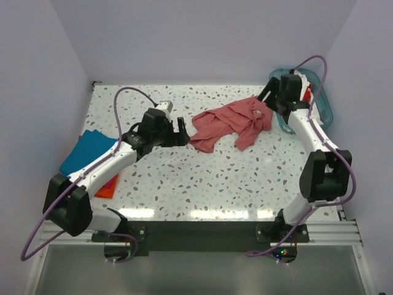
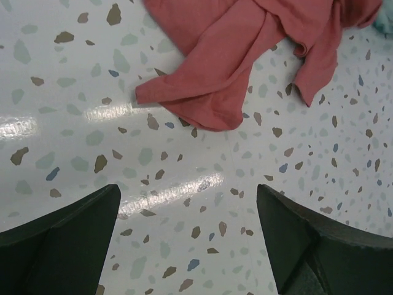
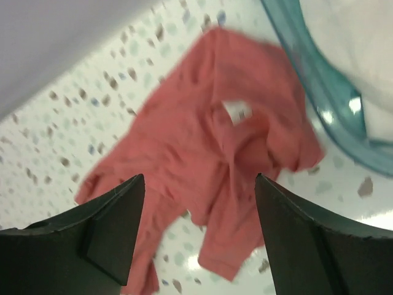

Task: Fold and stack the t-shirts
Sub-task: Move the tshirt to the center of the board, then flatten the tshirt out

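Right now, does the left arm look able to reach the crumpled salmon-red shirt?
Probably yes. The left gripper is open and sits just short of the near edge of the salmon-red shirt. Only speckled table lies between them, and nothing seems to block the way.

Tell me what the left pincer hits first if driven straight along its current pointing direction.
The salmon-red t-shirt, its nearest crumpled edge, dead ahead of the open left pincer. Only bare table lies between; tilt is unclear, so it might touch the table first.
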### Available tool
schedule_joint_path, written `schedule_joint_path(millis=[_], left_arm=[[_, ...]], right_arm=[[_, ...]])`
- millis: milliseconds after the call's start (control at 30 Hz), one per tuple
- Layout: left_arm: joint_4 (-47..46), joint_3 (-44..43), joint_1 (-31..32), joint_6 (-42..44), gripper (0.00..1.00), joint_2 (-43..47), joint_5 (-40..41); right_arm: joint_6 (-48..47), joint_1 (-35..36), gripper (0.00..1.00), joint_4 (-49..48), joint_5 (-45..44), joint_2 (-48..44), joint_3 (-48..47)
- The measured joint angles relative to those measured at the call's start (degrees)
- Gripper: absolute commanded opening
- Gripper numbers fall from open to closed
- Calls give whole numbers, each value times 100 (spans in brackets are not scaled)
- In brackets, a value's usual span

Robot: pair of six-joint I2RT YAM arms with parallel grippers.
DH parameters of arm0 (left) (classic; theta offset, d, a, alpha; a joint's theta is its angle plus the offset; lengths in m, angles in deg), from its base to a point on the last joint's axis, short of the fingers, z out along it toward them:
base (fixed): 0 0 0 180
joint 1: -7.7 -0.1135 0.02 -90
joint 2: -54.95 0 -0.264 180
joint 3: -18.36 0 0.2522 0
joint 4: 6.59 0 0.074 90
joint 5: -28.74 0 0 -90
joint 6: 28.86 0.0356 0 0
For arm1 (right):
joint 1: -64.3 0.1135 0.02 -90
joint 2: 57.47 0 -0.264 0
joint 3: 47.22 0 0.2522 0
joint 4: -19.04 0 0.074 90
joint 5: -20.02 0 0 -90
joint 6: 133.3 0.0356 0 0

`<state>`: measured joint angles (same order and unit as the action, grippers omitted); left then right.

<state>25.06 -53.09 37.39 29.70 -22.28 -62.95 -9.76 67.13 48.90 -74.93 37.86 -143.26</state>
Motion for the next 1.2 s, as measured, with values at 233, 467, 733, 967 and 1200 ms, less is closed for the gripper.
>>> schedule_joint_path(millis=[233, 467, 733, 967, 1200], left_arm=[[-509, 66, -4, -492, 80, -1213, -72], [-586, -857, -7, -911, 79, -2988, 413], [-629, -1602, -11, -994, 77, -3423, 883], [-629, -1755, -42, -975, 65, -3731, 922], [-673, -1735, -44, -868, 45, -3742, 638]], right_arm=[[-149, 933, 68, 175, -400, -293, 1327], [-166, 1276, 61, 39, -616, -409, 2011], [-166, 1508, 59, -166, -841, -173, 2181], [-166, 1742, 59, -201, -1073, 223, 2181], [-170, 1790, 50, -195, -1281, 737, 2059]])
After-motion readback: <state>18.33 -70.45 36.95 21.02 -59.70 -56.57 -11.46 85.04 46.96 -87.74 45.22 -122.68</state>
